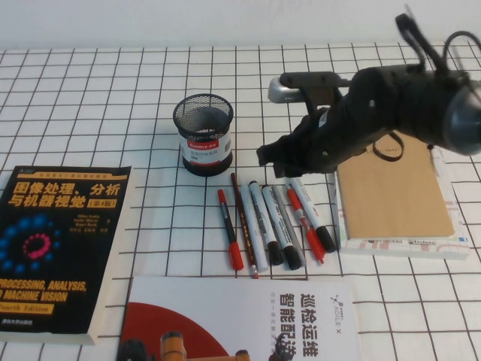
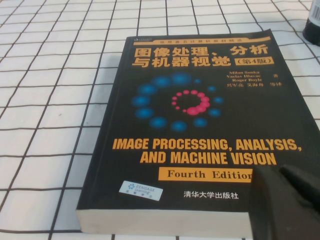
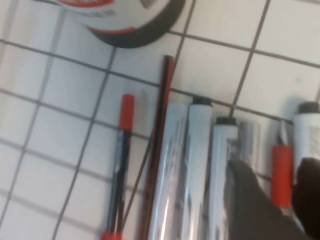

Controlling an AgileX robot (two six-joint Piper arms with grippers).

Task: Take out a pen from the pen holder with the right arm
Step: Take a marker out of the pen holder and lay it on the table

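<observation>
The right claw (image 1: 281, 165) is seen apparently half-open astride a red pen (image 3: 281, 165) lying lengthwise toward the robot. The left claw (image 2: 287, 200), state not tellable, is parked in front of the book (image 2: 200, 125).

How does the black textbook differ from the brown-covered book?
The black textbook lies left, by the left gripper; the brown book lies right, beside the right gripper, open above the pens. The textbook's cover is dark and printed; the brown book's is nearly plain. Both lie flat, closed.
</observation>
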